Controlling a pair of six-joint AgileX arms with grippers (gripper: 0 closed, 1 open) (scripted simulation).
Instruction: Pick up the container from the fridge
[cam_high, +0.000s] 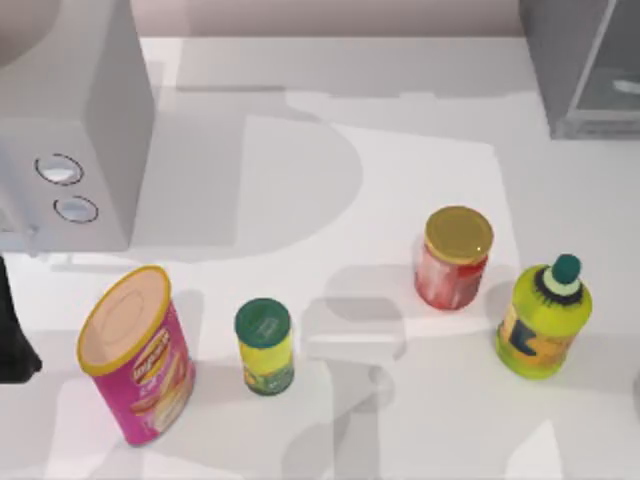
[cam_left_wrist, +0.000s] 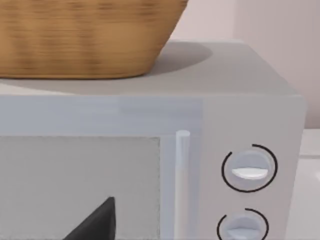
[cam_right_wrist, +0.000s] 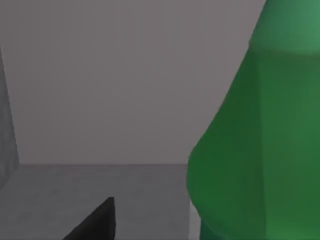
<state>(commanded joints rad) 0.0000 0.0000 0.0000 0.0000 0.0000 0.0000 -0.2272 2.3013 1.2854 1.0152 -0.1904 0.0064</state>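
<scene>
Bright-green container (cam_right_wrist: 255, 145) looms close before right wrist camera, standing on grey floor inside fridge (cam_high: 585, 65), at white table's (cam_high: 400, 180) far right corner. One dark right fingertip (cam_right_wrist: 97, 222) visible beside it; grip state cannot be told. Left arm (cam_high: 15, 330) at table's left edge, facing grey knobbed box (cam_left_wrist: 240, 125) topped by wicker basket (cam_left_wrist: 85, 35).

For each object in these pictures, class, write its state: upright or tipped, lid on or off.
Green bottle: inside grey fridge, close to right wrist camera.
Pink canister: upright, lidded.
Small green can: upright, lidded.
Red jar: upright, yellow lid on.
Yellow bottle: upright, capped.
Microwave: door shut.
</scene>
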